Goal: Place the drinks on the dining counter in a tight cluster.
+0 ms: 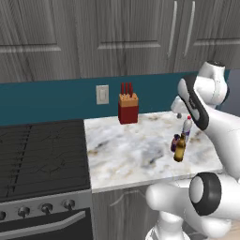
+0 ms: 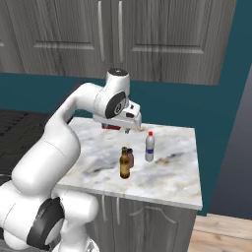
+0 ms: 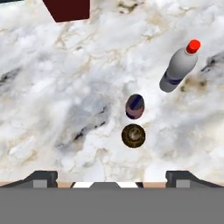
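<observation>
- Your gripper (image 3: 112, 177) hangs above the marble counter (image 1: 126, 154), fingers spread wide, holding nothing.
- The brown bottle (image 2: 124, 164) and maroon bottle (image 3: 134, 106) stand close together.
- The clear bottle (image 2: 149, 147) stands near them, apart.

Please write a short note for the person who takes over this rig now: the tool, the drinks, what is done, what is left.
Tool: open, empty, above the bottles.
Brown beer bottle and short maroon bottle: upright, close together on the small marble counter beside the stove.
Clear bottle: upright, slightly apart from them.
Done: nothing on the dining counter.
Left: carry all three there and cluster them.
</observation>
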Robot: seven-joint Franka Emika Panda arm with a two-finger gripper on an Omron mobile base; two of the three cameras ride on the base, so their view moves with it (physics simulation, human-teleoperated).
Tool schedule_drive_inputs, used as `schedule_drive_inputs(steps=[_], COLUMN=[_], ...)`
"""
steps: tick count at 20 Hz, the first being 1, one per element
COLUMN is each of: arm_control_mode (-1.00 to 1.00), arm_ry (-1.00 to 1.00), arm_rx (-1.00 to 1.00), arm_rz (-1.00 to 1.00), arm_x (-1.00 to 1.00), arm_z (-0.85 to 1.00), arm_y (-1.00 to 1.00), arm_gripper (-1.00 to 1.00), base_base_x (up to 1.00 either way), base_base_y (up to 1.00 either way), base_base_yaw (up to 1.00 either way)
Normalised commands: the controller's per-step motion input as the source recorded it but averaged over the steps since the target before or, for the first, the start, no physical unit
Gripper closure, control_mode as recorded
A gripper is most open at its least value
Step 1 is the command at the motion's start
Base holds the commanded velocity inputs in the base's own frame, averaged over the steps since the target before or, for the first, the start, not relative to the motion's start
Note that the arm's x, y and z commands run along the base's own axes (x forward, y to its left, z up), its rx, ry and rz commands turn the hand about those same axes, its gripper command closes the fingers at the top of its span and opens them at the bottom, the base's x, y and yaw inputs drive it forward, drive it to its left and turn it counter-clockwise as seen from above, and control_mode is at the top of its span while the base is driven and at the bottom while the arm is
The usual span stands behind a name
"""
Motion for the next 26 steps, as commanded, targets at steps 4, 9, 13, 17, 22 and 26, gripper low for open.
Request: schedule_drive_inputs(steps=[4, 9, 13, 17, 22, 26], arm_control_mode=[-1.00, -1.00, -1.00, -1.00, -1.00, -1.00], arm_ry=[-0.17, -0.29, -0.34, -0.28, -0.32, -0.27], arm_rx=[0.10, 0.13, 0.17, 0.14, 0.14, 0.06], arm_rz=[0.08, 0.32, 0.33, 0.30, 0.34, 0.35], arm_x=[-0.17, -0.07, 0.02, 0.09, 0.21, 0.02], arm_z=[-0.14, -0.51, -0.45, -0.25, -0.19, 0.00], arm_y=[-0.58, -0.05, -0.12, -0.03, -0.07, -0.26], arm_gripper=[-1.00, -1.00, -1.00, -1.00, -1.00, -1.00], base_base_x=[0.00, 0.00, 0.00, 0.00, 0.00, 0.00], base_base_y=[0.00, 0.00, 0.00, 0.00, 0.00, 0.00], base_base_yaw=[0.00, 0.00, 0.00, 0.00, 0.00, 0.00])
